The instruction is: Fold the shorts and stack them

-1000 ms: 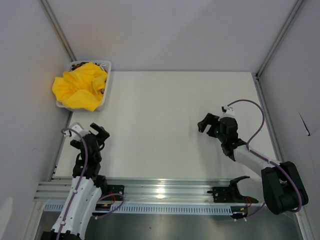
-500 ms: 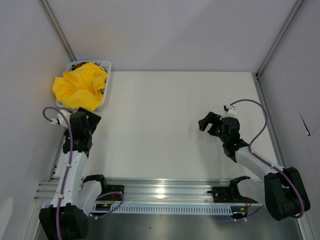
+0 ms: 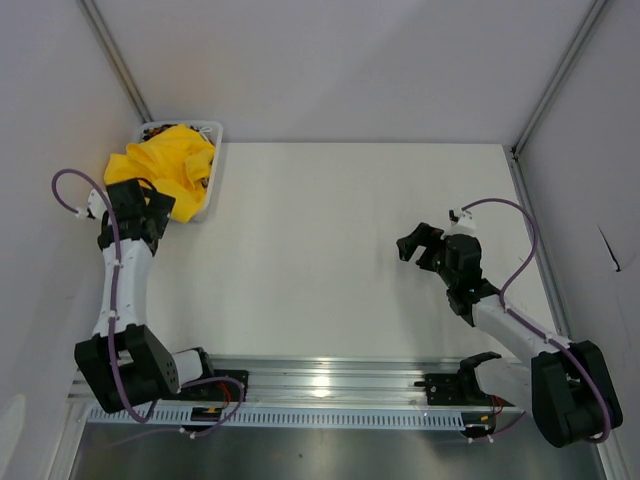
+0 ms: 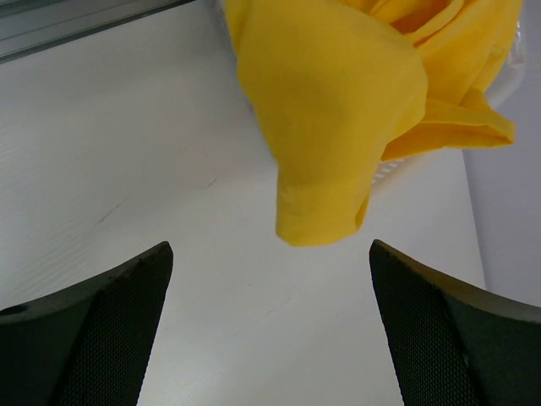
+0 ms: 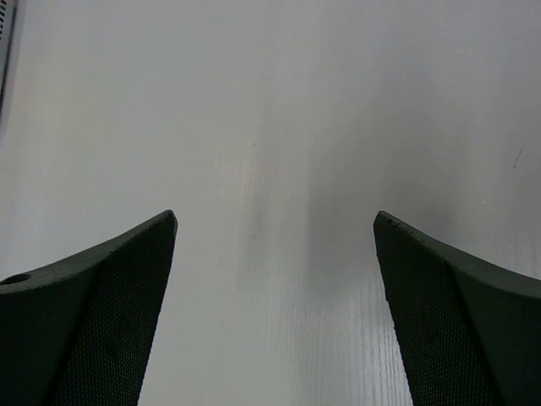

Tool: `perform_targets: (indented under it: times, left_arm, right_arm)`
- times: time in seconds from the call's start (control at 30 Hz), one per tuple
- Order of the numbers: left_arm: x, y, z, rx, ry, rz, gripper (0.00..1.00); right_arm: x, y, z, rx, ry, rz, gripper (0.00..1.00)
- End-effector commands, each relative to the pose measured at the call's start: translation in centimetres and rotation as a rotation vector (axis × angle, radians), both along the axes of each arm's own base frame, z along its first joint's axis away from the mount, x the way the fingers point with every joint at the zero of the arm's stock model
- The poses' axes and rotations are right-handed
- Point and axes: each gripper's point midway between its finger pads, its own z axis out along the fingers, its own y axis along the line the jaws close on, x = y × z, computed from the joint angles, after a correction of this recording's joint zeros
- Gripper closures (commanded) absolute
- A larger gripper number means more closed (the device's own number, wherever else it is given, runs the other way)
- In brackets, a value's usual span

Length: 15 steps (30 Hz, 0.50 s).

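The yellow shorts [image 3: 165,165] lie heaped in the white basket [image 3: 207,130] at the upper left, with one fold drooping over its near wall. The left claw [image 3: 148,207] hangs just beside that fold, jaws wide and holding nothing. The right claw [image 3: 413,243], also wide and empty, hovers over the bare surface [image 3: 320,220] at centre right.
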Motion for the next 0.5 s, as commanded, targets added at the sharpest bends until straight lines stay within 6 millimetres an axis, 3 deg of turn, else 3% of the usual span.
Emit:
perform_targets:
  times: [0.0, 0.17, 0.47]
  left_arm:
    - [2.0, -0.1, 2.9, -0.035, -0.059, -0.034, 0.01]
    - [3.7, -0.4, 2.9, -0.076, -0.068, -0.050, 0.01]
    - [4.8, 0.2, -0.6, -0.114, 0.006, -0.016, 0.01]
  right_arm:
    - [0.2, 0.2, 1.4, 0.019, -0.046, 0.009, 0.01]
    - [-0.1, 0.8, 1.8, 0.030, -0.054, 0.040, 0.00]
    - [-0.3, 1.0, 2.2, 0.033, -0.064, 0.059, 0.00]
